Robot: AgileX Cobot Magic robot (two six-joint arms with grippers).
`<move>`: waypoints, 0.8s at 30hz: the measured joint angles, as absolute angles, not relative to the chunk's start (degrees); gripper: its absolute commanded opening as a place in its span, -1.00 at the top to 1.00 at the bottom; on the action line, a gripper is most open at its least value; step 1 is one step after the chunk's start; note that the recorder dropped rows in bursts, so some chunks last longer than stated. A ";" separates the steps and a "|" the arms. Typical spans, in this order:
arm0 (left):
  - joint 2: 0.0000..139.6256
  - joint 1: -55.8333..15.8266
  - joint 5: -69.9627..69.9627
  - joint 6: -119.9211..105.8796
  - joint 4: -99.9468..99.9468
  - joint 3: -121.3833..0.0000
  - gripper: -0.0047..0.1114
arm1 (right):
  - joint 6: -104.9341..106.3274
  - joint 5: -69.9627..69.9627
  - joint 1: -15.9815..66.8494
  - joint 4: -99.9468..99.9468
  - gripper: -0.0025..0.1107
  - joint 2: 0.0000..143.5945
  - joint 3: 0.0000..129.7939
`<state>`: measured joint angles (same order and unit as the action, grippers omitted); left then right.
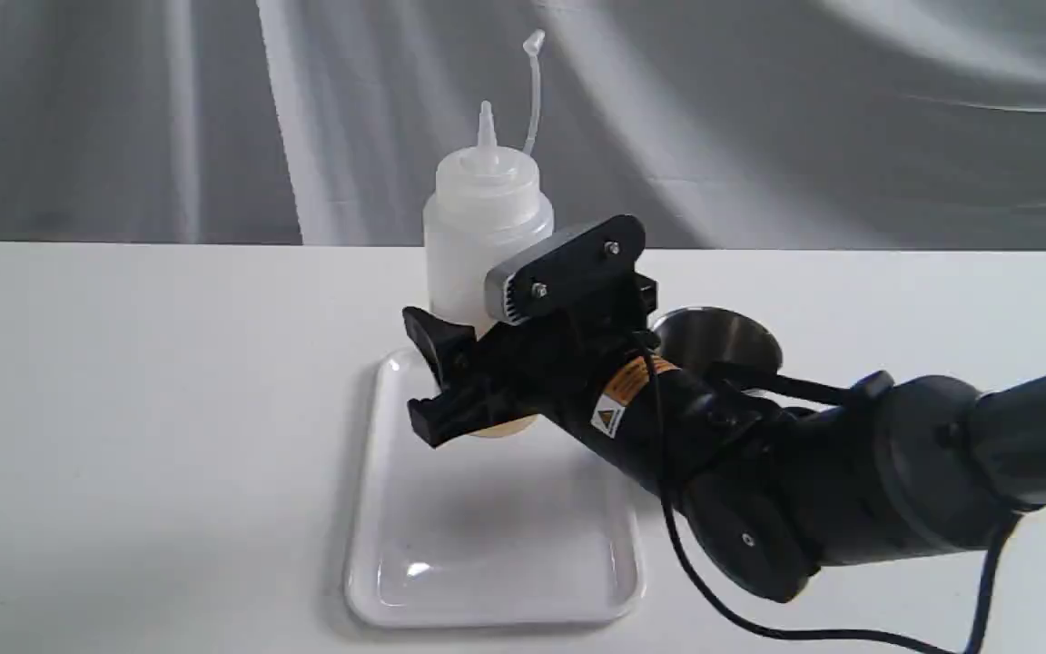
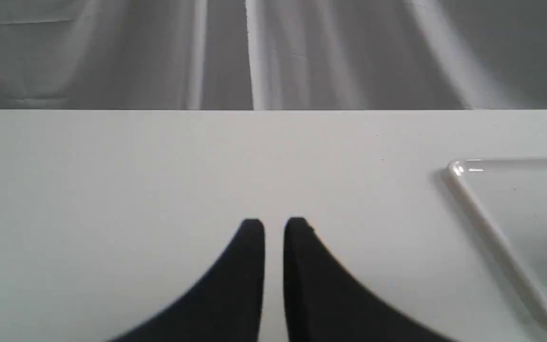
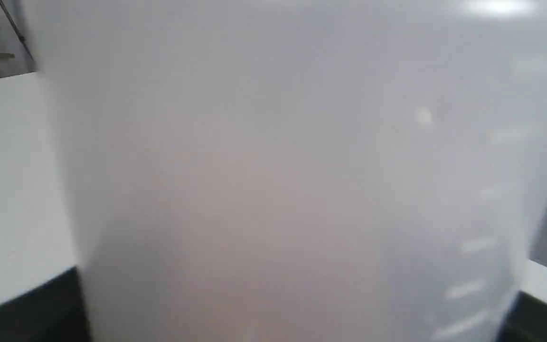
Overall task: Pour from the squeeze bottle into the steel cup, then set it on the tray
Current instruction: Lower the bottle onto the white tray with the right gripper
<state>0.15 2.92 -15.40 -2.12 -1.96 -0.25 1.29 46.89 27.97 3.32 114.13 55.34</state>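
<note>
Squeeze bottle [image 1: 485, 227] is held upright above the 12 o'clock end of the tray [image 1: 487, 563], with the steel cup [image 1: 714, 336] at its 3 o'clock. Right hand [image 1: 473, 363] seemingly clasps its body. Placing is still under way; next, lower it onto the tray, then release and withdraw without tipping it.

A blurred squeeze bottle [image 3: 273, 171] fills the right wrist view; tray [image 2: 530, 213] cropped.

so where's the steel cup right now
In the exterior view the steel cup stands on the table, right of the squeeze bottle and partly hidden behind the right arm.
</note>
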 measured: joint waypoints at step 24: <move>0.15 2.92 -15.40 -2.12 -1.96 -0.26 0.78 | 1.29 50.75 27.97 2.57 0.96 128.46 61.65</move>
